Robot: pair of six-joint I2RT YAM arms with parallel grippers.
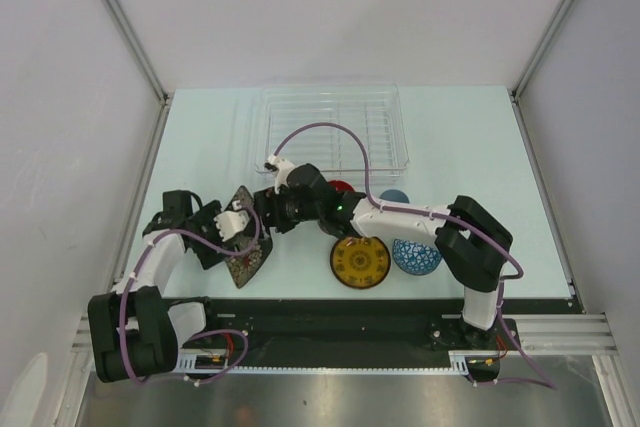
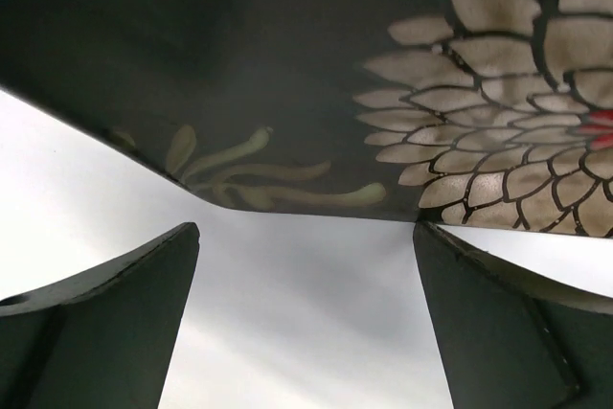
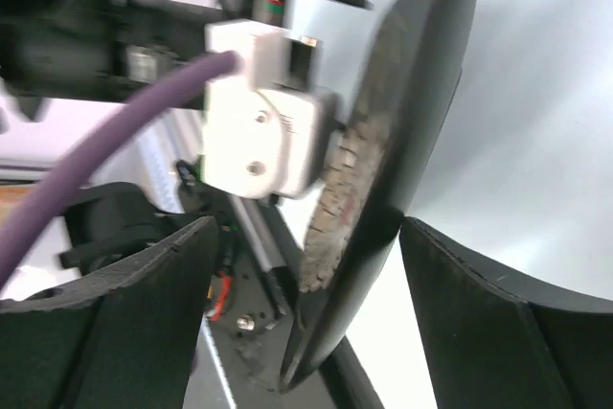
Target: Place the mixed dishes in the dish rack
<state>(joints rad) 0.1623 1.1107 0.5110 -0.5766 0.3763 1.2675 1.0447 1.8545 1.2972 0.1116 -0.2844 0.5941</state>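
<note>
The black square floral plate [image 1: 248,259] stands tilted on its edge at the table's front left. My left gripper [image 1: 240,230] is open beside it; in the left wrist view the plate's flowered face [image 2: 287,74] fills the top, just beyond the open gripper [image 2: 306,237]. My right gripper [image 1: 262,215] reaches in from the right, open [image 3: 308,227], with the plate's edge [image 3: 412,112] between its jaws, close to the right finger. The clear dish rack [image 1: 330,127] stands at the back. The red mug [image 1: 340,188] is mostly hidden by the right arm.
The small light-blue cup [image 1: 394,198], the yellow saucer [image 1: 360,262] and the blue-white bowl [image 1: 416,256] sit under and beside the right arm near the front edge. The left gripper's white housing [image 3: 259,122] shows close behind the plate.
</note>
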